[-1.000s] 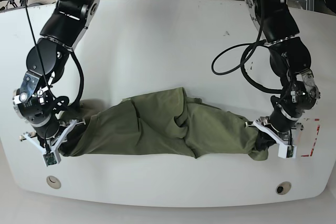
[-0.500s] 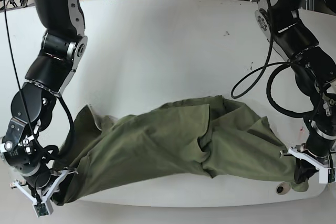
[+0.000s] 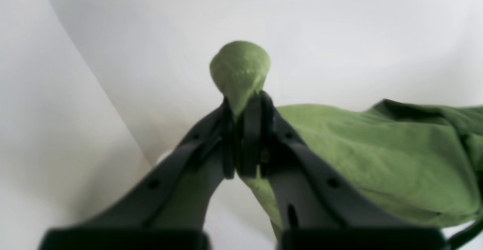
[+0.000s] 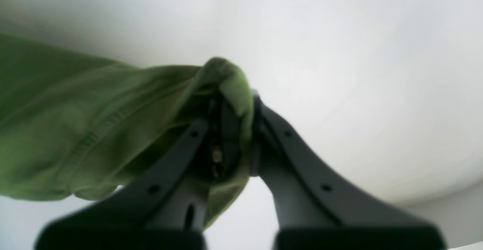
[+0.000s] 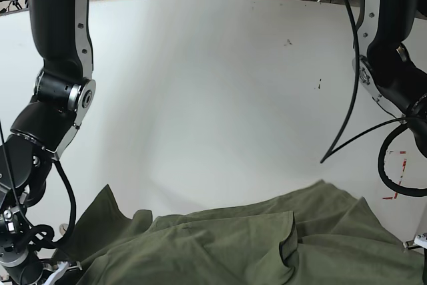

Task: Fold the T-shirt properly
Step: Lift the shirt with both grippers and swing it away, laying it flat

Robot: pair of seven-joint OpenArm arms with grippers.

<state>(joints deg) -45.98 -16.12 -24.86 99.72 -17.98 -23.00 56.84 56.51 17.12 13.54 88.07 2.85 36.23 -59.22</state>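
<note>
The olive-green T-shirt (image 5: 227,245) hangs stretched and wrinkled across the bottom of the base view, spanning from the left arm to the right arm. In the left wrist view, my left gripper (image 3: 243,106) is shut on a small bunched corner of the T-shirt (image 3: 358,155), and the rest of the cloth trails to the right. In the right wrist view, my right gripper (image 4: 237,106) is shut on a folded hem of the T-shirt (image 4: 75,129), and the cloth trails to the left. In the base view the bottom edge cuts off the left gripper, and the right edge the right one.
The white table (image 5: 213,85) fills the base view behind the shirt. A black cable (image 5: 350,118) hangs off the arm on the right. Red tape marks (image 5: 398,178) lie on the table at the right. Cables and equipment lie beyond the far edge.
Both arms have drawn the T-shirt toward the near edge, up and partly out of the base view. The shirt has spread wider and its lower part and both grippers have left the frame.
</note>
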